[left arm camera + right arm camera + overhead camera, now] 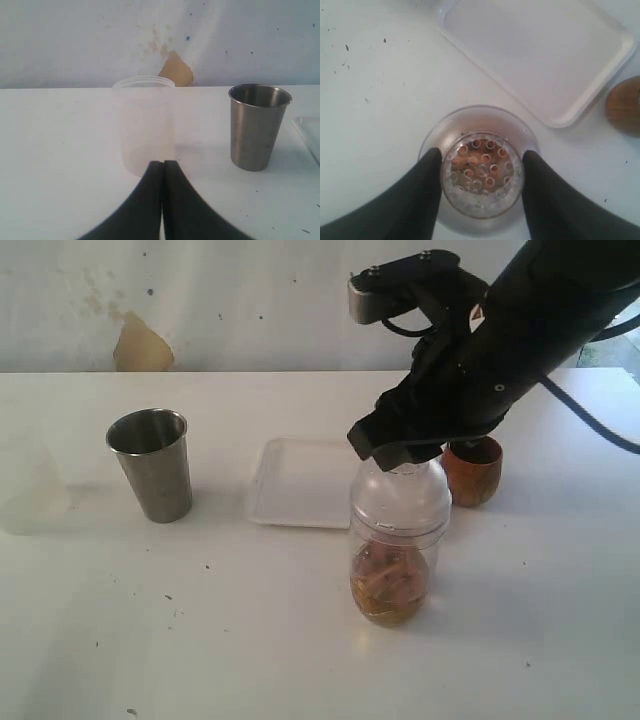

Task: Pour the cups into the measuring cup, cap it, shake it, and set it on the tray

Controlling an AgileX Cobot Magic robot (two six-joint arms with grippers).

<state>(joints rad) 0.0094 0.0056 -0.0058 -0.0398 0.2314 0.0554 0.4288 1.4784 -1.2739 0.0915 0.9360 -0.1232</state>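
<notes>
Measuring cup (395, 560), capped, upright on the white table (200, 640), just in front of the tray (290, 495) and clear of its rim; brownish-orange contents fill its lower part. A clear domed cap (400, 502) sits on its mouth, with a perforated top visible in the right wrist view. My right gripper (400, 455) comes down from above, its two dark fingers (427, 185) partly spread and closed against opposite sides of the cap's top. My left gripper (162, 167) has its fingertips pressed together and grips nothing; it faces a milky translucent cup (145, 125) close ahead. The steel tumbler (152, 465) stands upright at the left of the exterior view, well apart from the measuring cup. The wooden cup (472, 470) stands behind my right gripper, near the tray's right end.
</notes>
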